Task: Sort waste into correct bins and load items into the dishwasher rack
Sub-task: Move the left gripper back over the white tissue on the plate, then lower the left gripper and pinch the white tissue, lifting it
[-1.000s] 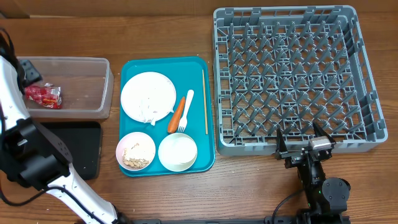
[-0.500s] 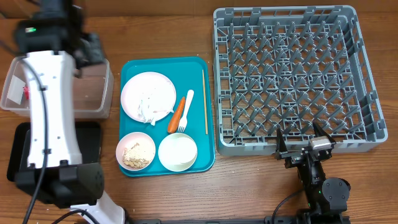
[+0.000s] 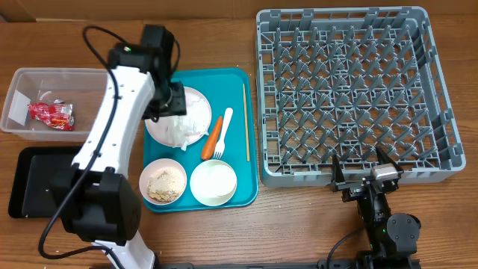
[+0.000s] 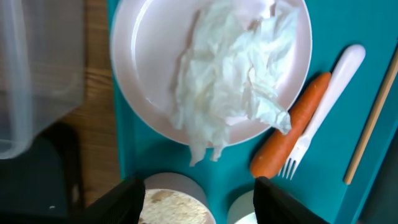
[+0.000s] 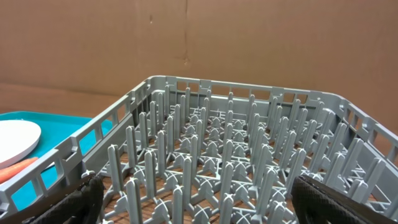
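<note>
Below, wood-grain table (image 3: 216, 37) — past the rack (image 5: 217, 155), cardboard wall (image 5: 186, 37).

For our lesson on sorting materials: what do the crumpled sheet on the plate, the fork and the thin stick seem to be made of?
Crumpled sheet: likely tissue paper, matte white, soft irregular creases.
Fork: probably plastic, smooth uniform white, slight sheen.
Stick: apparently wood or bamboo, pale tan, matte.

White left arm (image 3: 123, 112), black joints; fingers (image 4: 124, 200) seemingly black.
</note>
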`<state>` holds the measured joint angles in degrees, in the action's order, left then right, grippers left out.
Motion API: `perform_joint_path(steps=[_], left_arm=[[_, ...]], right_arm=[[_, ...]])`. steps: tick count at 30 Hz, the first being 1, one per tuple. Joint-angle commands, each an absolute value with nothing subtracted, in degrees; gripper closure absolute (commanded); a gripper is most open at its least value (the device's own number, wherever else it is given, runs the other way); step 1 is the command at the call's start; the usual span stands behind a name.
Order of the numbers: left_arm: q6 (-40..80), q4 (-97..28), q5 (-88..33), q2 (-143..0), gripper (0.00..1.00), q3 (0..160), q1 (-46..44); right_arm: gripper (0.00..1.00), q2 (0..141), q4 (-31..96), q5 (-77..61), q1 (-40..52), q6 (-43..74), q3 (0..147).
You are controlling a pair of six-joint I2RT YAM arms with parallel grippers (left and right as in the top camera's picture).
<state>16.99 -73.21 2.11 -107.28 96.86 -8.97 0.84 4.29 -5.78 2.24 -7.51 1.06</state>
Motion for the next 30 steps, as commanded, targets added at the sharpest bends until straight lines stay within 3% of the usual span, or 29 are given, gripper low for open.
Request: perform_joint_path(steps=[1,30], left_arm=[[19.8,-70.3,-0.6,-107.6,0.41,93.2,-10.2],[21.9,-53.8,1.9,-107.6,0.43,77.3,-11.3]], right_arm=[[0.00,0.2,4.1,-6.1,2.0,-7.6,0.4],[0.00,0.2,4.1,-6.1,2.0,-7.6,0.4]])
